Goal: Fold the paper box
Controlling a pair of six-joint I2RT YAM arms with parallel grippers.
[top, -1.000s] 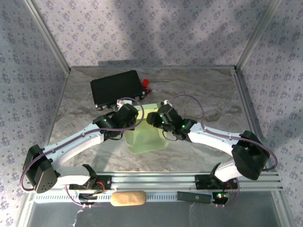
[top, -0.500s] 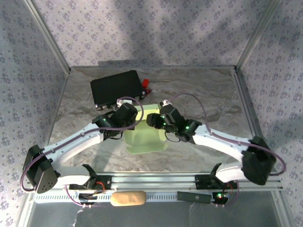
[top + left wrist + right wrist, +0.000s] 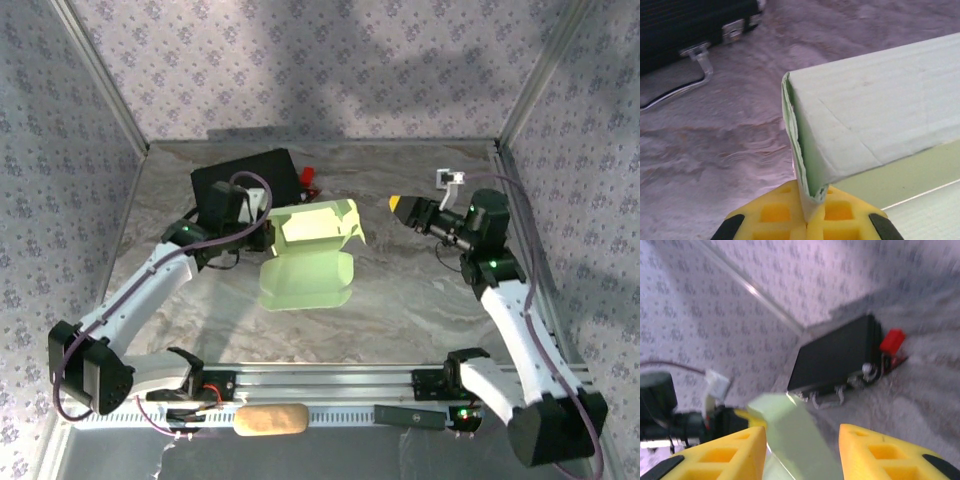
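Right gripper [image 3: 403,205], swung rightward since earlier frame, hanging open, empty. Pale light-green card paper box [image 3: 303,280] held up above mid-table, lid [image 3: 318,222] hanging open toward the front; left gripper [image 3: 807,215] pinching box's left side wall. Likely folding up side walls; next calling for lowering and tucking flap.

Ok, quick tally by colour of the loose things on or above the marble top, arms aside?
Black: 1, the case
Pale green: 1, the paper box
Red: 1, a small piece beside the case
Total: 3
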